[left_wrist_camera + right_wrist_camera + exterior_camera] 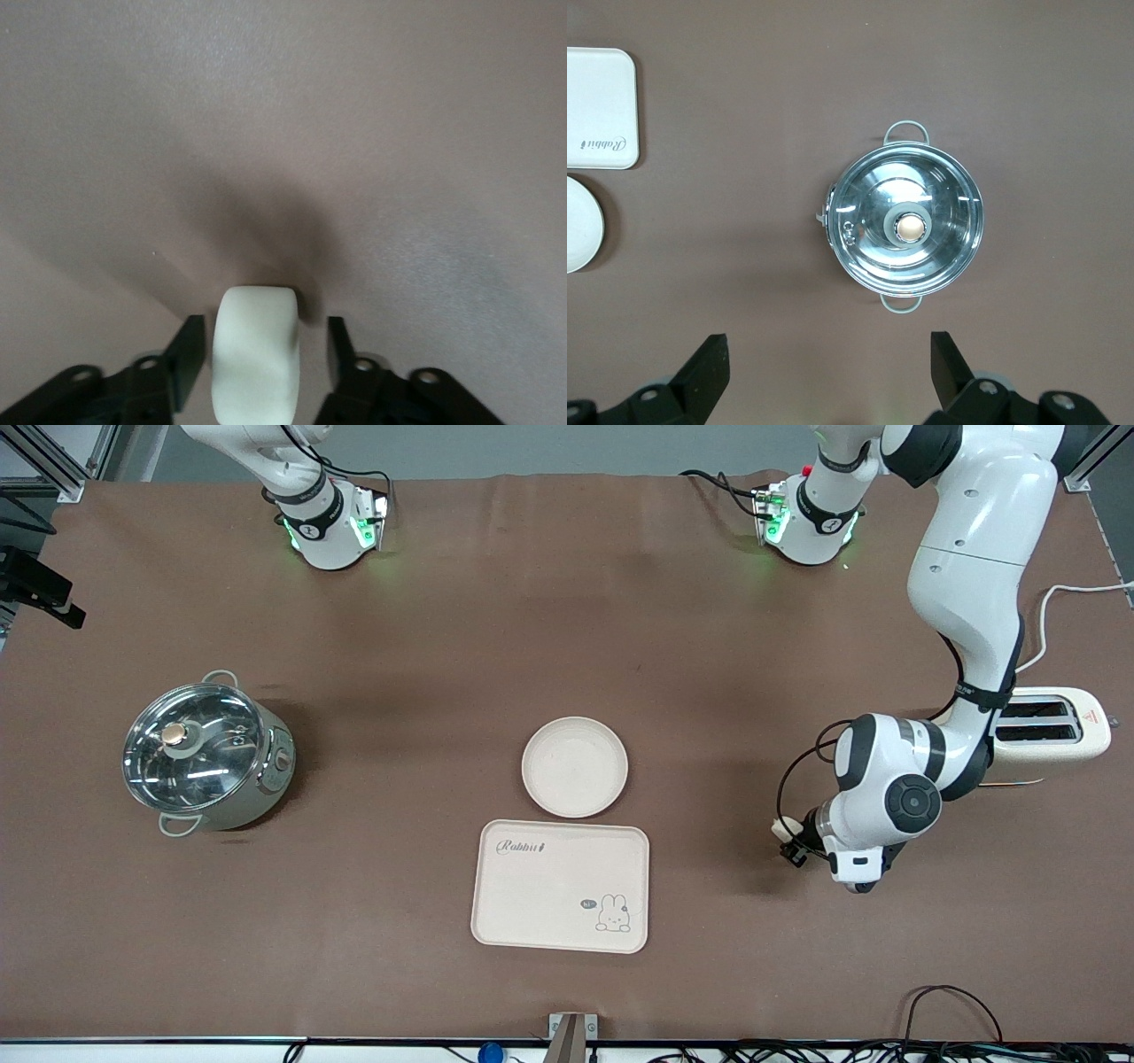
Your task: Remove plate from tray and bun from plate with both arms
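Left gripper [257,354] low over bench [709,646] toward left arm's end, fingers [188,354] narrow around small pale cream bun [256,354], right gripper [828,367] spread wide, high over lidded steel pot [904,227], round cream-beige plate [574,767] mid-bench, touching rectangular rabbit-print tray [561,886].

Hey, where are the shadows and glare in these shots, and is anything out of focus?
Front view: soft shadows beside the pot and under the left tool; glare streaks on the glass lid. Left wrist view: broad dark shadow on the table above the bun, which looks soft-edged. Right wrist view: even light, bright reflections on the lid.
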{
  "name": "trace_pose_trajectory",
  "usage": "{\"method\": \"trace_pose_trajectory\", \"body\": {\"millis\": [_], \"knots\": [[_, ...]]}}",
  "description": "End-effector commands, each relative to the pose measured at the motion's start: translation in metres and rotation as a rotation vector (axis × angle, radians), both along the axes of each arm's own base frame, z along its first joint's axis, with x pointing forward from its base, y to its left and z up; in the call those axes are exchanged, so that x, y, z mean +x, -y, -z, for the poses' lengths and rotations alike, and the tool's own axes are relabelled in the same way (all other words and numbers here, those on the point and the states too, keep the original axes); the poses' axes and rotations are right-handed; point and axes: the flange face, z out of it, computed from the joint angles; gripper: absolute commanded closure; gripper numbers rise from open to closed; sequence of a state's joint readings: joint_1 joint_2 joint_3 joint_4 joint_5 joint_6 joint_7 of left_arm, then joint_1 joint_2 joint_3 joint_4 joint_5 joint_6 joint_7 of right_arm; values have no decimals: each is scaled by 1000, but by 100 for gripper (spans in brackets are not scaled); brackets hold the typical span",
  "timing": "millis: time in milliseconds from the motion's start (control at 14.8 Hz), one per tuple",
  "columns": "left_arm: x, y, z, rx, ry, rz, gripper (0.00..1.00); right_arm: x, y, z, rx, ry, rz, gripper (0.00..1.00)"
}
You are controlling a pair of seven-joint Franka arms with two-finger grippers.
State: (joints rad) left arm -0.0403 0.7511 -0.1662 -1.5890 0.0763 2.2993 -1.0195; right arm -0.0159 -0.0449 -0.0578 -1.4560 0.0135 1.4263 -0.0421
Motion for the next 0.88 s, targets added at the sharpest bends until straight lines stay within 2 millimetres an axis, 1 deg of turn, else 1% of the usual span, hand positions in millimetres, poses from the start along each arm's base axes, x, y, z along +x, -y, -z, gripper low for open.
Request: {"method": "trace_pose_trajectory", "body": {"millis": [0, 68, 203, 271, 339, 475, 542, 610, 678, 746, 814], "knots": [[3, 4, -57, 21, 31, 15, 0, 1, -3, -2, 14, 4, -5, 0], [1, 8, -84, 33, 24, 31, 0, 1, -4, -2, 14, 4, -6, 0], [-3, 17, -158, 45, 50, 61, 0, 1, -7, -2, 13, 4, -11, 0], [-6, 15, -195, 51, 65, 88, 0, 1, -6, -2, 13, 6, -9, 0], [-11, 9, -232, 57, 84, 139, 0, 1, -6, -2, 13, 4, -9, 0], [-26, -4, -292, 78, 110, 247, 0, 1, -7, -2, 13, 4, -9, 0], [-37, -9, -325, 90, 119, 287, 0, 1, -7, -2, 13, 6, -11, 0], [-51, -21, -355, 101, 113, 345, 0, 1, -6, -2, 13, 6, -8, 0], [-64, -30, -380, 110, 103, 444, 0, 1, -5, -2, 12, 4, -6, 0], [-79, -34, -404, 118, 105, 534, 0, 1, -4, -2, 12, 3, -5, 0], [-94, -37, -423, 124, 98, 606, 0, 1, -4, -2, 12, 3, -6, 0]]}}
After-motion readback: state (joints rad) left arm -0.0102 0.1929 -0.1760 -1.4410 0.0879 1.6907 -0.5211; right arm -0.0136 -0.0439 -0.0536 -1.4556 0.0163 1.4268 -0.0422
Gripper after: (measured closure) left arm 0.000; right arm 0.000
